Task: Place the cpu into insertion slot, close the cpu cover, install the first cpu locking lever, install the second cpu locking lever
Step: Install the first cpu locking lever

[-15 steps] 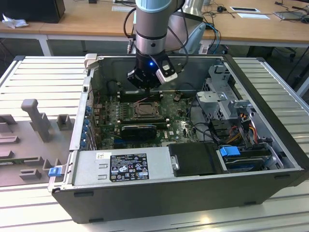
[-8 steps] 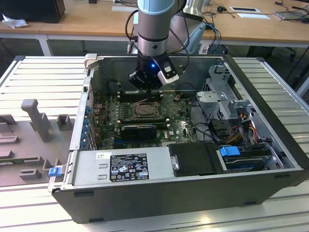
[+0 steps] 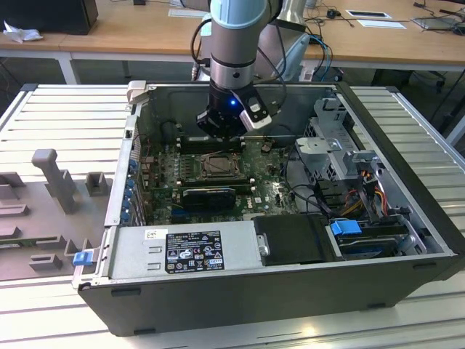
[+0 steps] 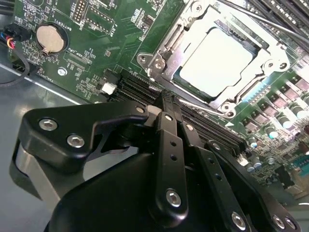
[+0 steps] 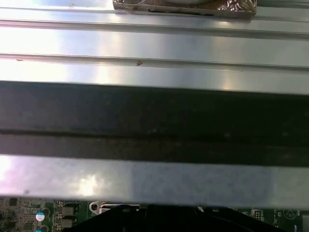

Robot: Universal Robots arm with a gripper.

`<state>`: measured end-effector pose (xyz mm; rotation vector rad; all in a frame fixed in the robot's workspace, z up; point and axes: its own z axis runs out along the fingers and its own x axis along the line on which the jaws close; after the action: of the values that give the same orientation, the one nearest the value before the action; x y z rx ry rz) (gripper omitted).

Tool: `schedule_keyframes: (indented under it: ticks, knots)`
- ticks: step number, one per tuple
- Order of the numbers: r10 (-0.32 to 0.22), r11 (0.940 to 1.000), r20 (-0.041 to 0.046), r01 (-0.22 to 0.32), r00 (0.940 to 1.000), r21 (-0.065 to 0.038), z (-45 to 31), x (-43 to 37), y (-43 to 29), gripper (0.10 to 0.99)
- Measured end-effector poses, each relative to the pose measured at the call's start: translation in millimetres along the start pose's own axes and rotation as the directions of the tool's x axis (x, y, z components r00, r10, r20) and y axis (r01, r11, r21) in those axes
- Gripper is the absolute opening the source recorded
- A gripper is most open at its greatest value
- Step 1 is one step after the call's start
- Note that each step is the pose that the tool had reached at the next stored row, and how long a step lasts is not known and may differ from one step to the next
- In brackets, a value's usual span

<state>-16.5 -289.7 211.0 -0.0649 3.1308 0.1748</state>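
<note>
The cpu (image 4: 215,60), a pale square chip, lies in its socket on the green motherboard. The cpu cover (image 4: 170,44), a silvery frame, lies flat around it with the chip showing through its opening. A thin metal lever rod (image 4: 200,105) runs along the socket's side nearest my fingers. My gripper (image 4: 165,99) is shut with nothing between its black fingers, its tips just off that side of the socket. In the exterior view the gripper (image 3: 225,129) hangs inside the open computer case, a little behind and above the socket (image 3: 218,166).
A black card (image 3: 209,195) stands in front of the socket, with the power supply (image 3: 182,251) beyond it. Drive cage (image 3: 327,145) and cables fill the exterior view's right. Memory slots (image 4: 212,133) and a coin battery (image 4: 49,38) flank my fingers. The case wall (image 5: 154,121) is close.
</note>
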Motion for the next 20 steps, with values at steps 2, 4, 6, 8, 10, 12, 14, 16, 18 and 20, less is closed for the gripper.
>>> schedule_keyframes:
  ticks: [2,4,6,8,10,12,14,16,18,20]
  knots:
    - [-0.002,1.0000,-0.0004,0.002,1.0000,0.000,1.8,-0.3,-0.2,0.106]
    - [-0.005,1.0000,-0.0006,0.005,1.0000,0.000,4.2,-0.7,-0.5,0.106]
    - [-0.006,1.0000,-0.0008,0.006,1.0000,0.000,5.6,-0.7,-0.7,0.106]
    - [-0.007,1.0000,-0.0014,0.007,1.0000,0.003,7.4,-0.8,-1.0,0.106]
    - [-0.008,0.9999,-0.0015,0.008,1.0000,0.006,8.3,-0.8,-1.1,0.106]
    - [-0.008,0.9999,-0.0009,0.008,1.0000,0.006,9.0,-0.9,-0.9,0.106]
    - [-0.009,0.9999,-0.0016,0.009,1.0000,0.007,9.1,-0.8,-1.1,0.106]
    - [-0.010,0.9999,-0.0015,0.010,1.0000,0.007,8.8,-0.8,-1.0,0.106]
    - [-0.010,0.9999,-0.0014,0.010,1.0000,0.008,6.0,-0.9,-0.7,0.106]
    - [-0.010,0.9999,-0.0015,0.010,1.0000,0.008,-0.3,-0.9,0.0,0.106]
